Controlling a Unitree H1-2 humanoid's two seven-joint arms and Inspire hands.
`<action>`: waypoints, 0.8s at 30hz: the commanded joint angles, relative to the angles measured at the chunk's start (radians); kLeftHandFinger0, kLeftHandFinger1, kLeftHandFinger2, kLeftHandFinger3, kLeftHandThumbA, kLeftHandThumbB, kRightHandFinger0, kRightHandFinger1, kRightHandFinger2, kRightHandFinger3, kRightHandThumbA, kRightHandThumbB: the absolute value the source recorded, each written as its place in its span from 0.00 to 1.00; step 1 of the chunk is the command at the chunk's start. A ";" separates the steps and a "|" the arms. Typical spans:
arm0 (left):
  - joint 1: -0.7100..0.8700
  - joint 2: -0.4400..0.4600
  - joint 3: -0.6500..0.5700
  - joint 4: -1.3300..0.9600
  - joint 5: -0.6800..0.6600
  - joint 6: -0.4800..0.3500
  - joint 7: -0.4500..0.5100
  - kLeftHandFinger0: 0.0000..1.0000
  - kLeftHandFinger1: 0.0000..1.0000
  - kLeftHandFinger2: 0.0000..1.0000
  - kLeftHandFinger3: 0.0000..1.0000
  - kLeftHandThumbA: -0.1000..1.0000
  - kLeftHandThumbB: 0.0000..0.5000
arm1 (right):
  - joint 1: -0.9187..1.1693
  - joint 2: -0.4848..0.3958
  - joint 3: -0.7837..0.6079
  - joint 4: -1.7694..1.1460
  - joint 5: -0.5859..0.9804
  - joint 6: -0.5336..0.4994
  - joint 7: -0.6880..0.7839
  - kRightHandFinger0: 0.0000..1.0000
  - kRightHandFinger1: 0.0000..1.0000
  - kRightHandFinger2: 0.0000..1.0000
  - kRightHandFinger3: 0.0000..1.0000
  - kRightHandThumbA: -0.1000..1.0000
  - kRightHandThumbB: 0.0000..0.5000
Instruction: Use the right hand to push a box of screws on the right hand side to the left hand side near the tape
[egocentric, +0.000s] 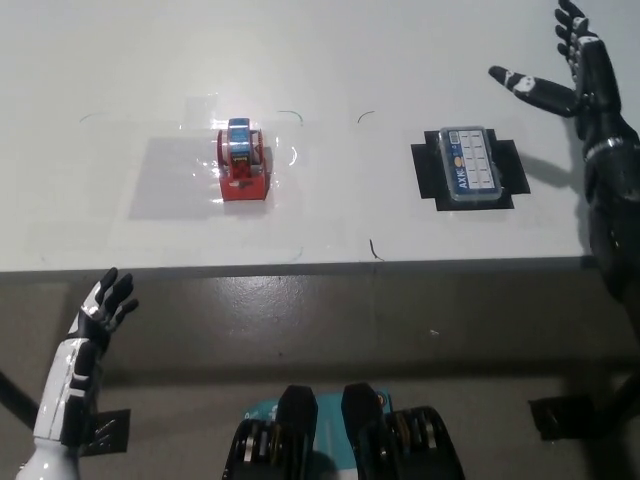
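The box of screws (468, 165), clear with a blue label, lies on a black marker patch on the right half of the white table (330, 60). A red tape dispenser (240, 162) sits on the left half. My black right hand (565, 70) hovers open above the table, up and to the right of the box, not touching it. The white left hand (100, 308) rests open below the table's front edge at the lower left.
The table's front edge (300, 265) runs across the middle of the picture, with grey floor below it. Thin pen marks and a clear film patch (180, 180) surround the tape dispenser. A black patch (560, 420) lies on the floor at the lower right.
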 joint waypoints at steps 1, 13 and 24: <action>-0.003 0.005 0.004 -0.051 -0.025 -0.025 -0.010 1.00 1.00 1.00 1.00 1.00 0.27 | -0.093 -0.012 0.022 0.090 -0.023 -0.080 -0.074 1.00 1.00 1.00 1.00 1.00 0.42; -0.010 0.020 0.007 -0.075 -0.045 -0.019 -0.025 1.00 1.00 1.00 1.00 1.00 0.28 | -0.034 0.050 0.011 0.181 0.005 -0.026 -0.065 1.00 1.00 1.00 1.00 0.99 0.34; -0.022 0.025 0.009 -0.092 -0.065 -0.028 -0.040 1.00 1.00 1.00 1.00 1.00 0.19 | 0.019 0.104 -0.034 0.194 0.050 0.010 -0.037 1.00 1.00 1.00 1.00 0.97 0.38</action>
